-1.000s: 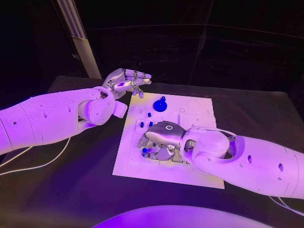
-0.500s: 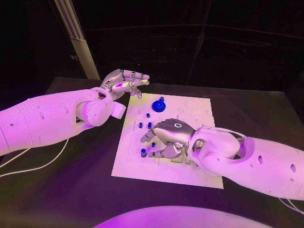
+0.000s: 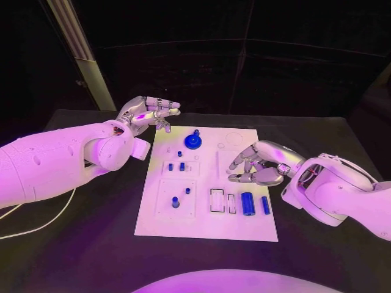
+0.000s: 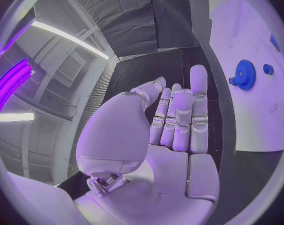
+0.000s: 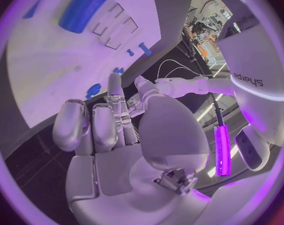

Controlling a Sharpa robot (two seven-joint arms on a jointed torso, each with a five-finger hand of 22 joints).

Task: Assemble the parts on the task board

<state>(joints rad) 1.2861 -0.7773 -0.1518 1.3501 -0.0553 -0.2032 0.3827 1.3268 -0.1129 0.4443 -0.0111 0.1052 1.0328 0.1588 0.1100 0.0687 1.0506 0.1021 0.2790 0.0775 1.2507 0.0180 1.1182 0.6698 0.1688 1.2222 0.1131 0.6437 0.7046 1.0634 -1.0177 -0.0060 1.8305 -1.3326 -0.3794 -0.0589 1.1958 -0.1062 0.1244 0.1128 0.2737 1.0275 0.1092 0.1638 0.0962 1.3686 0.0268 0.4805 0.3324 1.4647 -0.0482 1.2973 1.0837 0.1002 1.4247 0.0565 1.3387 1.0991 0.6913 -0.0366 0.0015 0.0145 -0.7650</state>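
The white task board (image 3: 204,226) lies mid-table. A blue gear (image 3: 193,141) stands at its far end, and small blue pegs (image 3: 175,202) sit in its left half. A thick blue cylinder (image 3: 247,203) and a thinner one (image 3: 265,205) lie at its near right, beside empty rectangular slots (image 3: 217,200). My right hand (image 3: 259,165) hovers over the board's right edge, fingers loosely bent and apart, holding nothing. My left hand (image 3: 147,112) is raised beyond the board's far left corner. Its fingers (image 4: 179,115) are straight and the palm is bare. The gear (image 4: 244,74) lies beside them.
Black table (image 3: 72,244) surrounds the board on all sides. A pale upright post (image 3: 85,67) stands behind my left arm. White cables (image 3: 19,226) trail on the table at the left. The right wrist view shows the thick cylinder (image 5: 85,7) on the board (image 5: 54,65).
My right hand has lifted off the board's near middle and drawn back to its right edge, uncovering the slots and two cylinders. The left hand has kept its pose. The camera has shifted.
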